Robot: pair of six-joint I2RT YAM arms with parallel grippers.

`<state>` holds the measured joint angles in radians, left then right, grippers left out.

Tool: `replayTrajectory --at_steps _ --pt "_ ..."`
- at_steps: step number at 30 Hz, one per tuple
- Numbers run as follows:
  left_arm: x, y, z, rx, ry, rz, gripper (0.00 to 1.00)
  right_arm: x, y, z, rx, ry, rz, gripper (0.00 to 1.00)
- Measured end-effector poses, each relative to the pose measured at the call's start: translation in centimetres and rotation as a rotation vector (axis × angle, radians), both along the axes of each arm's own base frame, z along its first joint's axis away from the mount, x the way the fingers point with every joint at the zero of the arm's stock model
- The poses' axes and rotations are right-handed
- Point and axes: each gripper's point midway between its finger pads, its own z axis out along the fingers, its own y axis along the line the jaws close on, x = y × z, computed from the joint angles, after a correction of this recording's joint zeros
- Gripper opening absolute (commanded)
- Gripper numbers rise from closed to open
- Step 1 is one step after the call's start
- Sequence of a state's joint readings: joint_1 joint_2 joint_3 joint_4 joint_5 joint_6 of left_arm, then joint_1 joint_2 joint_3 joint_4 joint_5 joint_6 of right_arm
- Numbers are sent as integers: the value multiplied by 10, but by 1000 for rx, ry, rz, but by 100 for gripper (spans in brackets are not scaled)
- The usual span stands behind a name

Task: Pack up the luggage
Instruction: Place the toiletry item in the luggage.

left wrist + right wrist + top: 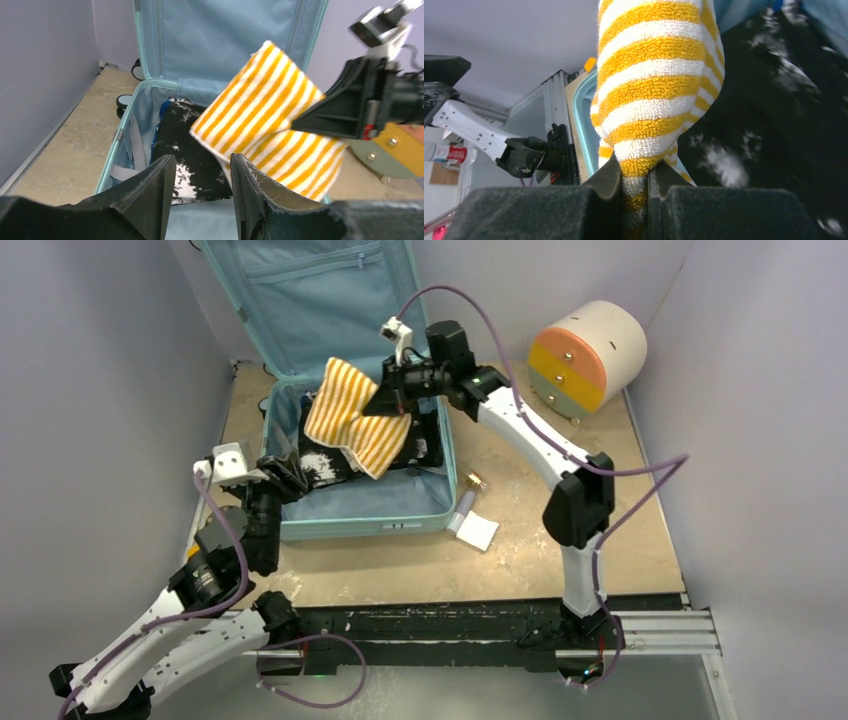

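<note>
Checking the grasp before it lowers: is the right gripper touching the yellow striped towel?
Touching. The right wrist view shows the yellow striped towel pinched between the two fingers of the right gripper, cloth pressed against both.

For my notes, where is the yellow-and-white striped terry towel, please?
In the top view the striped towel hangs from the right gripper over the open pale teal suitcase.

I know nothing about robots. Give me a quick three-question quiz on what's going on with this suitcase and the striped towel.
1. True or false: the right gripper is shut on the yellow-striped towel.
2. What lies inside the luggage? A) a black-and-white garment B) shoes C) books
3. Fill in: the left gripper holds nothing; its jaws stand ____.

Key: 1 true; 2 A; 3 open.
</note>
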<state>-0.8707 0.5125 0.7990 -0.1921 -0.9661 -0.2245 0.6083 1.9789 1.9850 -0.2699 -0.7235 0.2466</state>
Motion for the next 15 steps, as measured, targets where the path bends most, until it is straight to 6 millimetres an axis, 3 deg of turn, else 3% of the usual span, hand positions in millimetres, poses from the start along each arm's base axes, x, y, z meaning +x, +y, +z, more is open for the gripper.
replayTrajectory --at_steps 6,11,15 --pt "-4 8 4 -38 -35 20 46 -9 34 -18 24 35 138 0" --pt "1 4 0 -18 -17 31 45 -21 35 -6 73 3 242 0" --pt "3 1 -4 -3 -5 31 45 -16 34 6 94 -66 297 0"
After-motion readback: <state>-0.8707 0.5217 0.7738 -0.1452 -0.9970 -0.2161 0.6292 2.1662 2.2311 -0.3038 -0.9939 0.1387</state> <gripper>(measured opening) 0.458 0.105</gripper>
